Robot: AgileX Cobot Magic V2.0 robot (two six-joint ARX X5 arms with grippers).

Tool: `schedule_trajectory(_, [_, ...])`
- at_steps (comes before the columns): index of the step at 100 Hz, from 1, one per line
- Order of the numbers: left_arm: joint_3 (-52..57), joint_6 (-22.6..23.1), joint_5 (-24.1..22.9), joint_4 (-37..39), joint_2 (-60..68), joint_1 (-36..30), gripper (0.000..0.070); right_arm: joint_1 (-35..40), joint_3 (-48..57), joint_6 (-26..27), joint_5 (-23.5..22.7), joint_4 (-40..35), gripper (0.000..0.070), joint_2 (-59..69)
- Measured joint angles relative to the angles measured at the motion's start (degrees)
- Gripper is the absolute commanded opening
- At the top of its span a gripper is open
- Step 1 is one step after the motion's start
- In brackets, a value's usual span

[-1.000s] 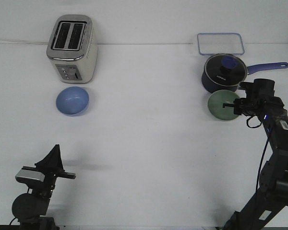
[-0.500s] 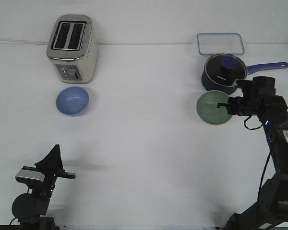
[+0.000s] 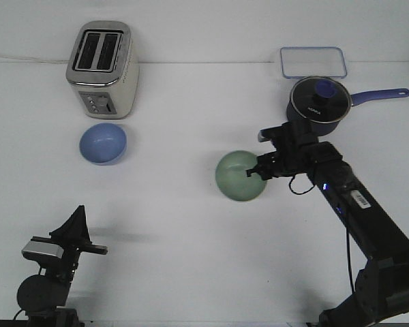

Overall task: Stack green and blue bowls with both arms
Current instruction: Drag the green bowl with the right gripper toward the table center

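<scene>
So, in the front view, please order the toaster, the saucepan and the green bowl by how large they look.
1. toaster
2. saucepan, handle included
3. green bowl, though it is nearer the camera

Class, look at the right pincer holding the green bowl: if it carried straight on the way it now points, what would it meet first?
The right pincer points left and down towards the table. Beyond the green bowl it grips, it would meet the table top; the blue bowl seems farther back, though depth is unclear.

I count two bowls on the table [image 3: 191,259]: one blue bowl [image 3: 103,143] and one green bowl [image 3: 240,176]. There is one toaster [image 3: 102,68], one lidded saucepan [image 3: 319,103] and one clear container [image 3: 313,62]. Two arms are mine: the left arm [image 3: 51,266] and the right arm [image 3: 354,204].
</scene>
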Motion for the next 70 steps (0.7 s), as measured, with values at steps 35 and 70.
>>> schedule_trajectory(35, [0.00, 0.00, -0.02, 0.00, 0.00, 0.00, 0.0010, 12.07, -3.02, 6.03, 2.89, 5.90, 0.0000, 1.51])
schedule_trajectory(70, [0.00, 0.00, -0.02, -0.02, 0.00, 0.00, 0.0010, 14.56, -3.41, 7.28, 3.06, 6.47, 0.0000, 4.68])
